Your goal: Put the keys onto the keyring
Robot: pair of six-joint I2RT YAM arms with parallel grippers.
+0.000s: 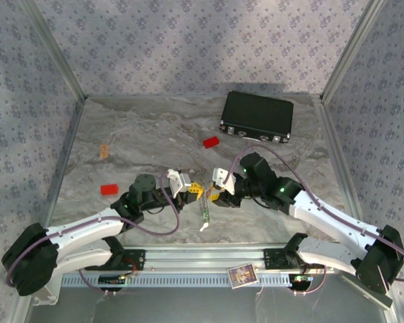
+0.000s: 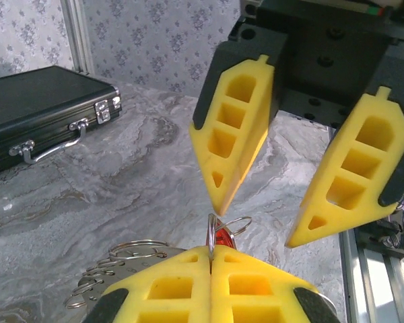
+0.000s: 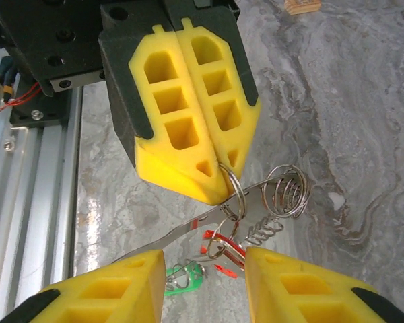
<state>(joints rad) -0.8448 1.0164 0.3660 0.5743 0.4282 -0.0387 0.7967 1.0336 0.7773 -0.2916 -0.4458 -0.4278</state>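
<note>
rail [image 1: 202,260]: aluminium, along the near table edge, with a small printed card [image 1: 242,275] lying on it.
left gripper [image 3: 219,176]: fingers clenched, pads pressed flat together. They pinch the thin silvery keyring [image 3: 234,195] at the very tip.
right gripper [image 2: 256,225]: fingers partly open, closing, holding nothing. It faces the left gripper tip to tip, with one fingertip just above the pinched ring.
keyring position: held off the table at centre, between the two grippers.
red key [image 3: 223,247]: hangs just under the keyring, between the right fingers in the right wrist view. Cannot tell if it is threaded on.
green key [image 3: 184,278]: lower, beside the red one.
wire coils [image 3: 286,192]: silvery loops bunched beside the keyring.
red block [image 1: 109,189]: on the table [image 1: 155,128], left of the left arm.
second red block [image 1: 211,142]: farther back, near centre.
tan piece [image 1: 105,151]: far left.
black case [image 1: 257,116]: closed, at the back, right of centre, well apart from the grippers.
</note>
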